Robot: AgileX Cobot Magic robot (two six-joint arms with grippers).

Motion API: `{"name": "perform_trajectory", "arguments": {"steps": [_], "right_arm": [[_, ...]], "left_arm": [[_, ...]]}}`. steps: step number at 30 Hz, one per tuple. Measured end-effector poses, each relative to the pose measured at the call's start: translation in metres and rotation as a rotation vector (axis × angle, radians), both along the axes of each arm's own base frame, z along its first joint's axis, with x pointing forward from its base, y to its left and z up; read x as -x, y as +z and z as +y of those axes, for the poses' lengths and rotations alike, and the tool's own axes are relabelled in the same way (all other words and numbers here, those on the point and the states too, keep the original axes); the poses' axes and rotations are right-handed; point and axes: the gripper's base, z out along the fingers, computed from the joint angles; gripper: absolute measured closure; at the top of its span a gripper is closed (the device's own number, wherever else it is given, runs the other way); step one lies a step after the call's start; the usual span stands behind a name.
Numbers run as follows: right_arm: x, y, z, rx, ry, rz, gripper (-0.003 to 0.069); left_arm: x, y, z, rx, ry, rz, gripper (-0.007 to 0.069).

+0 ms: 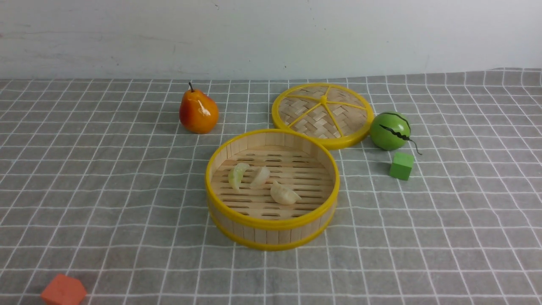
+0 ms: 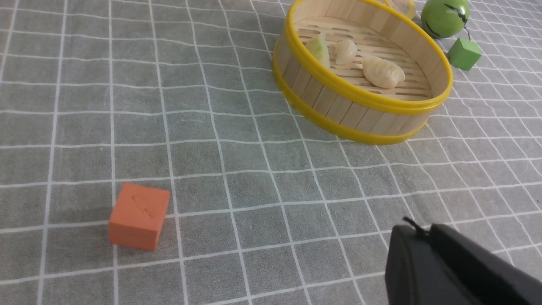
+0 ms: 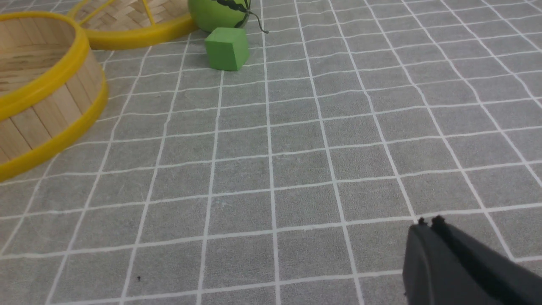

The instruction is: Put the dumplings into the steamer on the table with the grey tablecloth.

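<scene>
The steamer point(image 1: 271, 231) stands mid-table on the grey tablecloth point(image 1: 106, 203). Three dumplings lie on its slatted floor: a pale green one point(image 1: 237, 176), a small cream one point(image 1: 260, 176) and a larger cream one point(image 1: 285, 194). The left wrist view shows the same steamer point(image 2: 360, 114) with the green dumpling point(image 2: 318, 48) and the cream dumplings point(image 2: 383, 73) inside. My left gripper point(image 2: 423, 231) hovers over bare cloth well short of the steamer, jaws together and empty. Also shut and empty, my right gripper point(image 3: 428, 223) hangs over cloth to the steamer's point(image 3: 46, 106) right. Neither arm shows in the front view.
The flat woven lid point(image 1: 323, 113) lies behind the steamer, touching it. A pear point(image 1: 198, 111) stands at the back left. A green ball point(image 1: 390, 130) and a green block point(image 1: 401, 165) sit to the right. An orange block point(image 1: 62, 291) lies near the front left.
</scene>
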Motion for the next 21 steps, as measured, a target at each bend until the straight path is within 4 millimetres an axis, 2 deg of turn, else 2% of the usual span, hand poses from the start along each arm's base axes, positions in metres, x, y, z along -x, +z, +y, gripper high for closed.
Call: {"name": "perform_trajectory", "arguments": {"steps": [21], "right_arm": [[0.0,0.0001,0.002,-0.009,0.033,0.0,0.0674]], "left_arm": [[0.0,0.0,0.0,0.0,0.0,0.0,0.0559]]}}
